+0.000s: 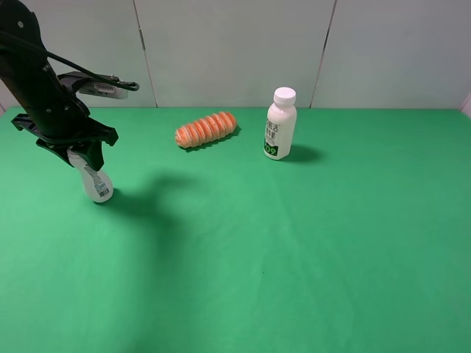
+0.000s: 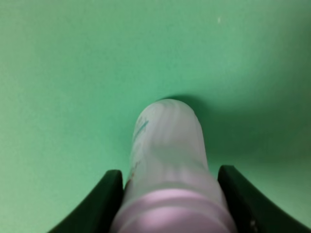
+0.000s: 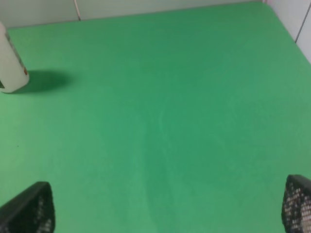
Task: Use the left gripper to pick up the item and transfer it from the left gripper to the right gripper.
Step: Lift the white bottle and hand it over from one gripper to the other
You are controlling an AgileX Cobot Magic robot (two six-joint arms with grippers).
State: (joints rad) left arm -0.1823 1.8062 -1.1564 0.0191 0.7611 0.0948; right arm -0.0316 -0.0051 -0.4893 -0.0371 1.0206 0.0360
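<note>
Your left gripper [image 1: 82, 153] is clamped on the upper part of the item [image 1: 98, 185], which stands roughly upright at the left side of the green table [image 1: 294, 257]. Its base seems to rest on the surface, so count the grasp as made and the lift as not yet done. The right gripper [image 3: 163, 208] hangs over the right side, well apart from the item, jaws spread wide with nothing between them. You have the lift, the meeting of the two grippers and the handover left to do
</note>
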